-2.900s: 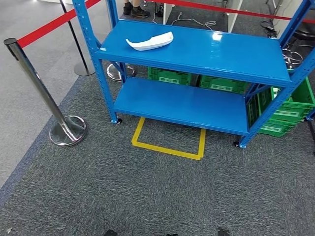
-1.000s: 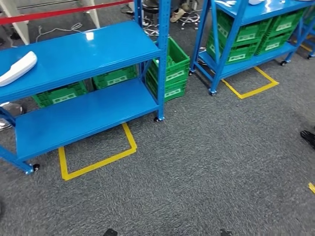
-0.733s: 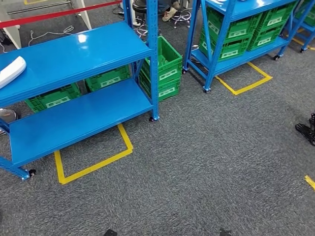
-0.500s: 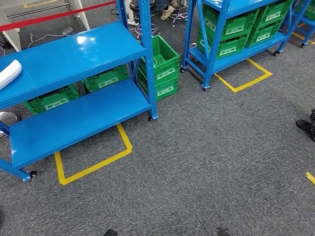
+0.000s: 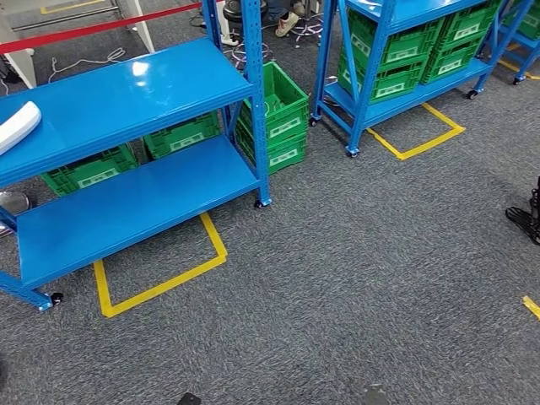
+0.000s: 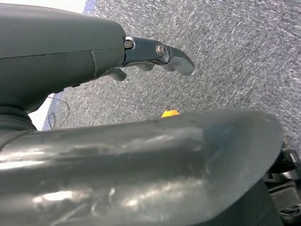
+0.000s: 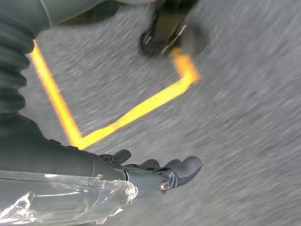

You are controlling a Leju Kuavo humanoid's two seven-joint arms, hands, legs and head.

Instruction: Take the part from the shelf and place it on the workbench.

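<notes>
Lying on your blue shelf's top deck, the white part sits untouched; left hand and right hand hang empty, fingers loosely extended.

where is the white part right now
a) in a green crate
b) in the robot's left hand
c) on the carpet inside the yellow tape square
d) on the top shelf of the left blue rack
d: the white part lies on the top shelf of the left blue rack, at its far left end, above the green crates and well off the carpet.
</notes>
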